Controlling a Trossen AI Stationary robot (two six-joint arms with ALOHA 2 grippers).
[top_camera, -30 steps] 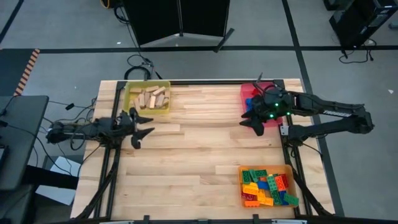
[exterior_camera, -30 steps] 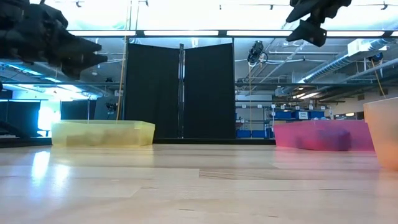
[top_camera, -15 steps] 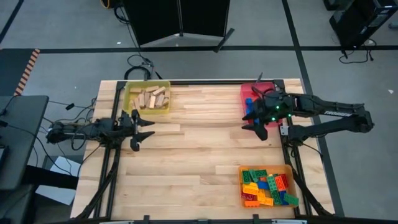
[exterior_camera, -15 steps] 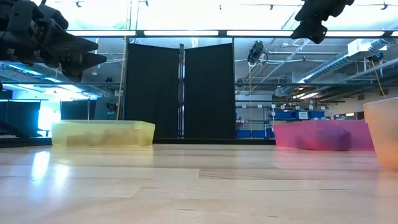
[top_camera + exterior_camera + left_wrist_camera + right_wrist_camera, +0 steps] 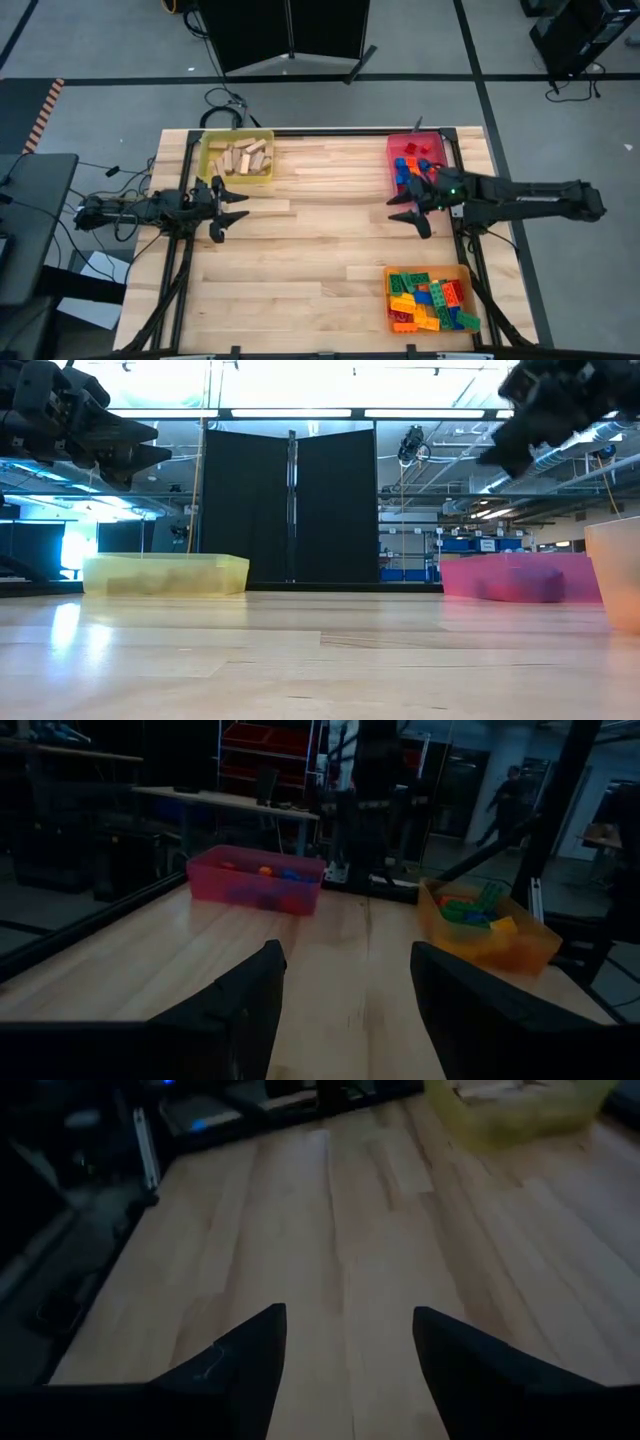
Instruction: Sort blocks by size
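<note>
Tan wooden blocks (image 5: 243, 155) lie in a yellow tray (image 5: 210, 168) at the far left. Blue and red bricks (image 5: 408, 165) sit in a red tray (image 5: 393, 150) at the far right. Many coloured studded bricks (image 5: 428, 300) fill an orange tray (image 5: 465, 272) at the near right. My left gripper (image 5: 232, 212) hovers open above the table by the left edge, nothing between its fingers (image 5: 345, 1000). My right gripper (image 5: 408, 215) hangs open just nearer than the red tray, above bare wood (image 5: 350, 1360).
Bare wooden tabletop (image 5: 320, 250) stretches between the three trays. In the low view the yellow tray (image 5: 165, 573), the red tray (image 5: 515, 577) and the orange tray (image 5: 615, 570) stand along the far and right sides, with both grippers high above the wood.
My right gripper has drawn back from over the red tray toward the table's near right, sunk lower and rolled about its own line, staying open and empty. My left gripper has stayed nearly in place.
</note>
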